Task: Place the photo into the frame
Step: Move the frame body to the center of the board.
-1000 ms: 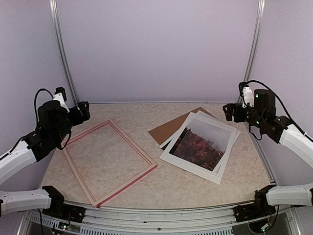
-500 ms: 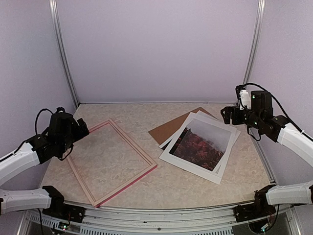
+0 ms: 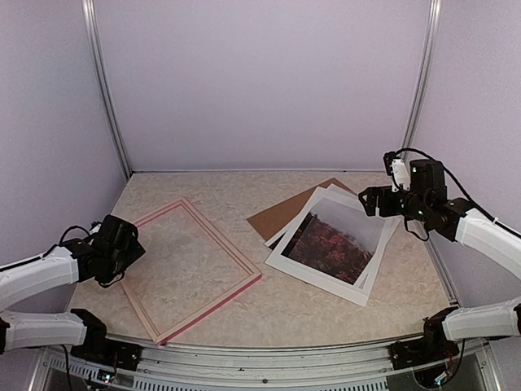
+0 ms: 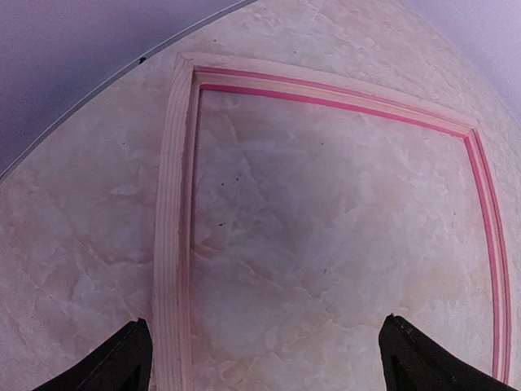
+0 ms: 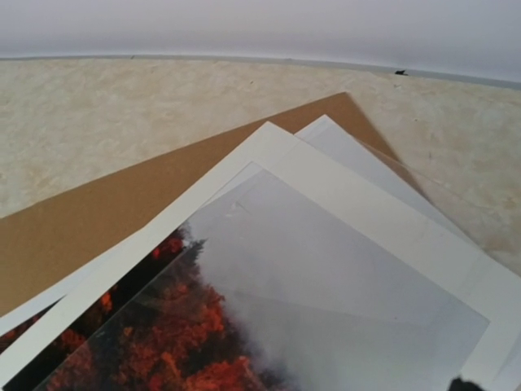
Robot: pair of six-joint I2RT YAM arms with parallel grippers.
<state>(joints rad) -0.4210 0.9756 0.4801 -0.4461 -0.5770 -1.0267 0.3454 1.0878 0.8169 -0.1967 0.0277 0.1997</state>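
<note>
- Counter [image 3: 326,314]: pale marbled surface that carries every item listed.
- Frame [image 3: 210,309]: large, thin, open rectangle lying flat on the left half of the counter, pale wood side up, with pink-red showing along its edges. It is probably light and fairly stiff, though the slim rails may flex at the corners. The best hold is likely across one rail, such as the left rail [image 4: 172,228].
- Photo [image 3: 334,240]: large print of red foliage under grey mist with a white border. It lies face up on the right half, on top of a loose fan of white sheets, well apart from the frame. It is judged light, floppy, smooth and easily creased. It lies flat, so a bordered corner or an overhanging edge is the likeliest place to pinch.
- Backing board [image 3: 281,213]: brown card under the stack, with its far corner showing.
- Left pincer [image 3: 133,243]: jaws spread wide and empty, low over the frame's left rail.
- Right pincer [image 3: 368,201]: jaws wide and empty, above the photo's far corner.
</note>
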